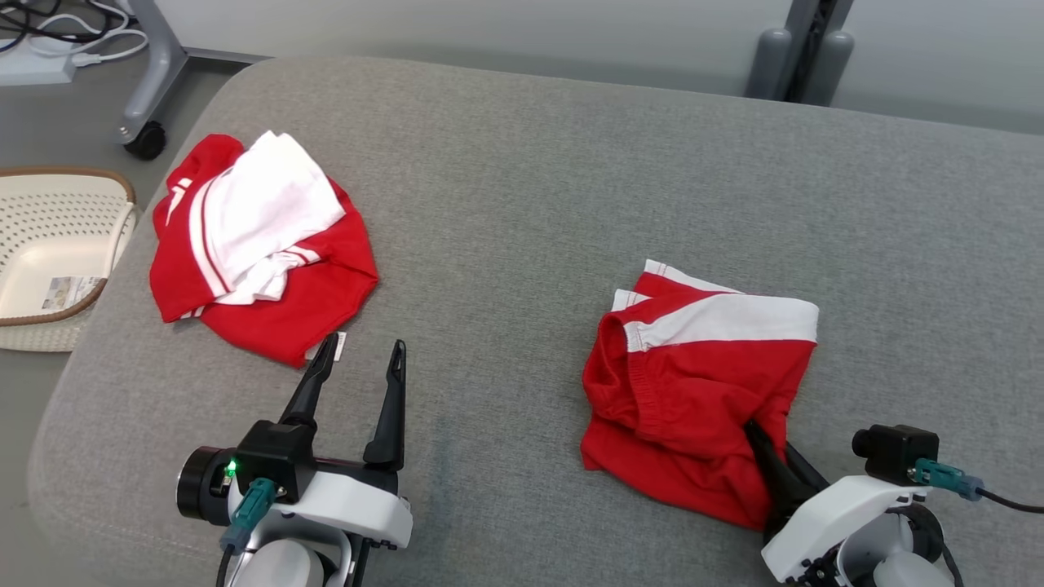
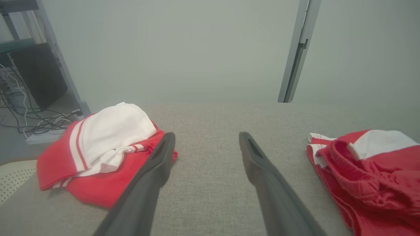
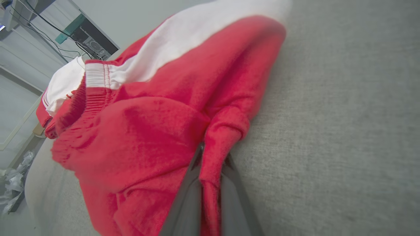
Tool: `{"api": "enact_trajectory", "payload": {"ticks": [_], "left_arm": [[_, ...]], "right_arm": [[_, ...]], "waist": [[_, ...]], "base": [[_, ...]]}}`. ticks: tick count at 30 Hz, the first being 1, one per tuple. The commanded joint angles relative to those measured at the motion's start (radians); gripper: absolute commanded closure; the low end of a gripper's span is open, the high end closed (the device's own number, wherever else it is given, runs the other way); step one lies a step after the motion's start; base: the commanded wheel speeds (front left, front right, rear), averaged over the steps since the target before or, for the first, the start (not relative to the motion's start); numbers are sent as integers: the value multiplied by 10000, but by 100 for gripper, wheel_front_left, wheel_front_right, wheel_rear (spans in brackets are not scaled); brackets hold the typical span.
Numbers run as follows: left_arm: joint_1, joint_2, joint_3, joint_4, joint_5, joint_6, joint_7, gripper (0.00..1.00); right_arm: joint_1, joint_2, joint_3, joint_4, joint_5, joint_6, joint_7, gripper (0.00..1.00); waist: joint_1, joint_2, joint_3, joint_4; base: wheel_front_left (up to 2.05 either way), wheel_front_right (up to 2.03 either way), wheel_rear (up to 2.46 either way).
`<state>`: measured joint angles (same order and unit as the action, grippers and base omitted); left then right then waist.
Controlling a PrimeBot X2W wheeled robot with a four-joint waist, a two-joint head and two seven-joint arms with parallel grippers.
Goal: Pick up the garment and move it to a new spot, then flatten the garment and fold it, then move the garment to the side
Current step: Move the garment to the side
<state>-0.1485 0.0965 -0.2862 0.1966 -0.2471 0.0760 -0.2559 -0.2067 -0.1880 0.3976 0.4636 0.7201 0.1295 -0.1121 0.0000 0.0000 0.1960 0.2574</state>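
R gripper [image 1: 758, 440] clamped on a pinched ridge of the red shorts [image 1: 701, 383] at their lower-right edge. R wrist view shows the fold squeezed between both fingers. L gripper [image 1: 364, 344] spread wide, holding nothing, lower left of head frame, just below the red-and-white garment pile [image 1: 261, 236]. Shorts sit crumpled at lower right on the grey cushion [image 1: 530, 163]. Fabric looks light, soft, floppy, so it'll drape & bunch on lift; low slip risk imo. One-point pinch = hangs in a clump. For flattening, prob want a 2nd hold w/ L at the elastic waistband [image 1: 640, 379].
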Motion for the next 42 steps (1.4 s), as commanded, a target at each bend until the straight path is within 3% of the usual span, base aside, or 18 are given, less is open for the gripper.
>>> {"api": "enact_trajectory", "payload": {"ticks": [1,10,19,20,23,30,42], "left_arm": [[-173,76,40,11,-19,3,-41,0],[-299,287,121,-165,-3,49,-36,0],[-527,678,154,-723,82,32,260,0],[-725,749,11,-928,180,-47,442,0],[-1005,844,-103,-1104,284,-124,621,0],[-1600,749,-486,-1287,471,-291,859,0],[-2660,597,-1025,-1402,716,-539,861,0]], "right_arm": [[86,-176,88,34,164,21,66,100],[320,-980,35,-840,-303,14,60,100],[672,-1340,-489,-1670,-1236,15,261,100],[627,-1342,-661,-1804,-1409,14,232,100],[286,-1369,-716,-1874,-1552,15,155,100],[-841,-1876,-848,-1453,-1798,14,-23,100],[-3365,-4254,-1275,1170,-3354,14,-250,100]], "waist": [[0,0,19,-148],[0,0,151,-1454],[0,0,667,-3918],[0,0,905,-4544],[0,0,1173,-5003],[0,0,1614,-5255],[0,0,2728,-4714]], "base": [[0,0,0],[0,0,0],[0,0,0],[0,0,0],[0,0,0],[0,0,0],[0,0,0]]}}
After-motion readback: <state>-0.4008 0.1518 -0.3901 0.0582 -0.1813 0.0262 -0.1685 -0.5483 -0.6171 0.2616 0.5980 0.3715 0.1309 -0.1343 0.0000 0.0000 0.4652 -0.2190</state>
